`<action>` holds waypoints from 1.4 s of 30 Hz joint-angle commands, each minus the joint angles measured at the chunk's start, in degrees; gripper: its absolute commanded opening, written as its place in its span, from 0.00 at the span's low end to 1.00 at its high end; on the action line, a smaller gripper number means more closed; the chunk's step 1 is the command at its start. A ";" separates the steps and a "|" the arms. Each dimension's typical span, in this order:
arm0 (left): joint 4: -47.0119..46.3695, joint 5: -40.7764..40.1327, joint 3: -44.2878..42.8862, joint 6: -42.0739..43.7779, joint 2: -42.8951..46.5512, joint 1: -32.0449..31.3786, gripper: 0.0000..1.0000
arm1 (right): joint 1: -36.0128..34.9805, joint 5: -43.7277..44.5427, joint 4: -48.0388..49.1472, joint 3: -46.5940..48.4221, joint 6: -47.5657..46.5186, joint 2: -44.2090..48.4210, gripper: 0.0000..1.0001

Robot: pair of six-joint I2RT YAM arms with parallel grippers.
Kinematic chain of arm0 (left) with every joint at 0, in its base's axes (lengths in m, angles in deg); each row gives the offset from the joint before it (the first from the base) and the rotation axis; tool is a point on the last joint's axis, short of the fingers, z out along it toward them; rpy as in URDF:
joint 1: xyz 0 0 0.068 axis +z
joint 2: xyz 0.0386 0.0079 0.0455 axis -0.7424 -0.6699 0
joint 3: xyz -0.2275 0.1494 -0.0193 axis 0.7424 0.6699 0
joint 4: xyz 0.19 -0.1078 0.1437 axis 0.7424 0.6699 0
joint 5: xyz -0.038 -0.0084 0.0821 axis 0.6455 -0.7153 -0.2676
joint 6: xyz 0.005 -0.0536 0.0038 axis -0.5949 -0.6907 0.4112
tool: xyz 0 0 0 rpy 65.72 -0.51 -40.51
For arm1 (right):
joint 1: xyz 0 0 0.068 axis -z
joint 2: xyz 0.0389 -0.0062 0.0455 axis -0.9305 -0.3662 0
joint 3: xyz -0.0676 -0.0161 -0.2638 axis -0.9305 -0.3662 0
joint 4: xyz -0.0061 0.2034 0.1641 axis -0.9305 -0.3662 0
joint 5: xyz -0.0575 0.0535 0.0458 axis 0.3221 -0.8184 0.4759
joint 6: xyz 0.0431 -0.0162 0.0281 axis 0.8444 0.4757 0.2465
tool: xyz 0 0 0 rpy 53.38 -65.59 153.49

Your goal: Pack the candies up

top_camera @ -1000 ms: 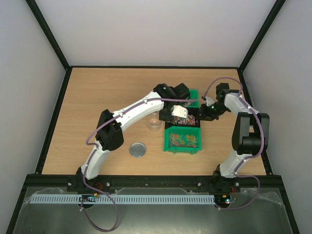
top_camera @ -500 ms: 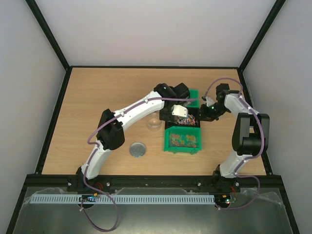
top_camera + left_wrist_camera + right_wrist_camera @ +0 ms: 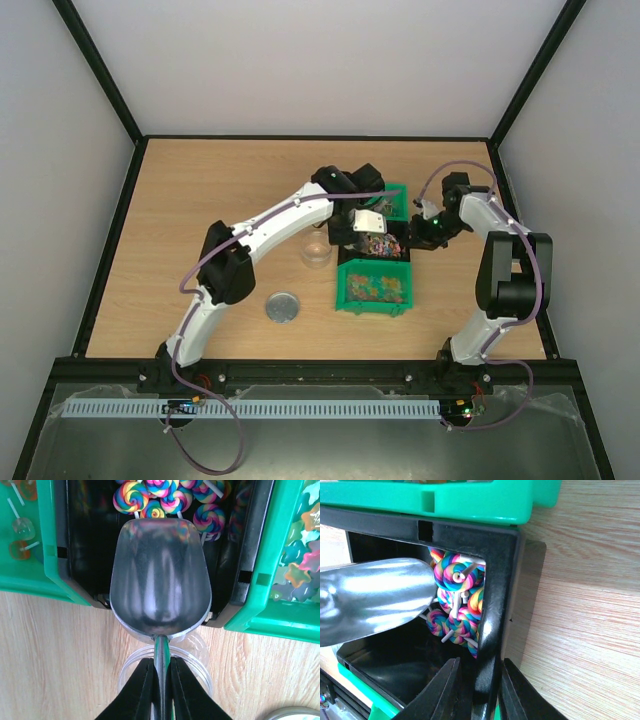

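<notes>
My left gripper (image 3: 161, 661) is shut on the thin handle of a metal scoop (image 3: 160, 575). The scoop's empty bowl hangs over the black bin (image 3: 80, 540), its lip just short of rainbow swirl lollipops (image 3: 150, 497) piled at the bin's far end. My right gripper (image 3: 480, 662) is shut on the black bin's side wall (image 3: 497, 580), one finger inside and one outside. Mixed-colour candies (image 3: 375, 287) fill the near green bin (image 3: 345, 297); star-shaped ones (image 3: 300, 565) show in the left wrist view.
A clear open jar (image 3: 315, 251) stands on the wood just left of the bins, under the scoop handle. A round silver lid (image 3: 282, 307) lies nearer the front. A second green bin (image 3: 400, 195) holding orange lollipops (image 3: 20, 550) sits beyond the black one.
The left wrist has shifted a little toward the far side, carrying the scoop further over the black bin. The right arm has not moved.
</notes>
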 commanded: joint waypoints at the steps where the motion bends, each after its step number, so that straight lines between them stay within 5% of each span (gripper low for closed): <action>1: 3.43 4.67 -2.37 -2.12 0.56 1.50 0.02 | -0.92 -1.73 -2.41 -1.17 -0.02 1.58 0.23; 21: 5.42 -4.13 -2.22 -2.89 -2.01 -1.53 0.02 | -1.01 -4.53 -2.32 -1.42 -0.50 2.34 0.23; 42: -6.63 14.11 1.03 -6.95 -5.64 -0.47 0.02 | -2.54 -6.87 -0.89 -2.09 -0.43 1.51 0.10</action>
